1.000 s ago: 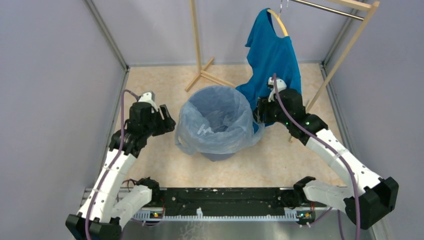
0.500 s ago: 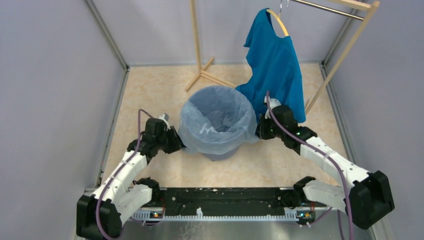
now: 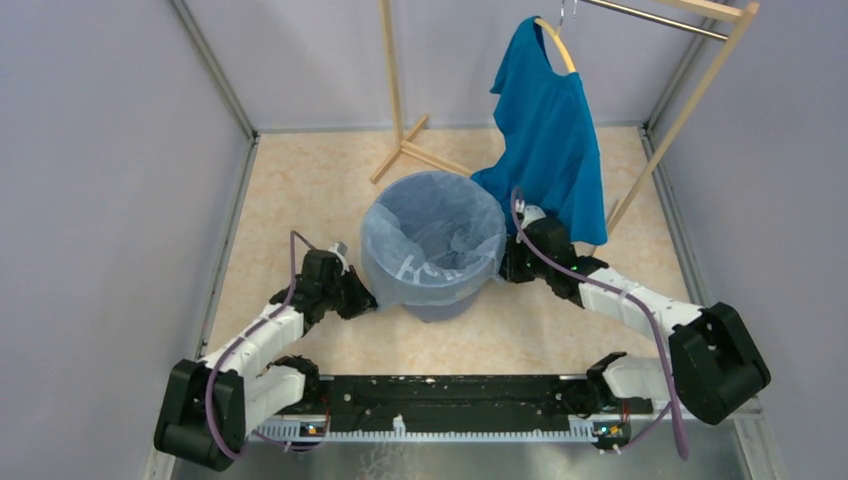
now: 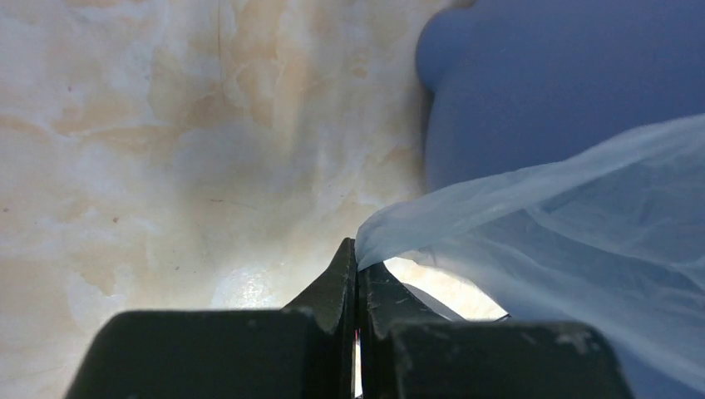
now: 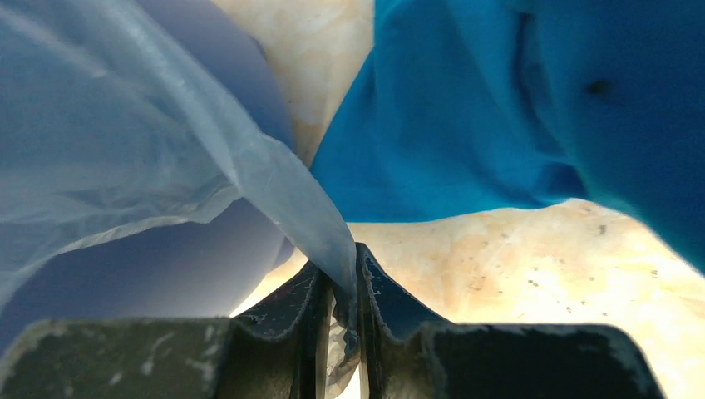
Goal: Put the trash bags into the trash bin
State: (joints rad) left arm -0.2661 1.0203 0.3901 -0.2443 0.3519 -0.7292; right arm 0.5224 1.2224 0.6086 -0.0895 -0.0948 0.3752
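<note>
The round blue trash bin (image 3: 436,300) stands mid-floor with the pale translucent trash bag (image 3: 432,240) lining it and folded over its rim. My left gripper (image 3: 360,300) is low at the bin's left side. In the left wrist view it (image 4: 357,256) is shut, with the bag's (image 4: 565,216) edge pinched at its tips beside the bin wall (image 4: 565,75). My right gripper (image 3: 508,268) is at the bin's right side. The right wrist view shows it (image 5: 341,259) shut on a fold of the bag (image 5: 125,125), the film hanging between the fingers.
A bright blue T-shirt (image 3: 550,130) hangs from a hanger on a wooden rack (image 3: 395,90) behind the bin, its hem close to my right gripper and filling the right wrist view's top (image 5: 465,108). Grey walls enclose the marbled floor (image 3: 300,180).
Both arms have come down and in along the bin's sides. Both grippers have shut on the bag's overhang, which now lies tighter round the rim.
</note>
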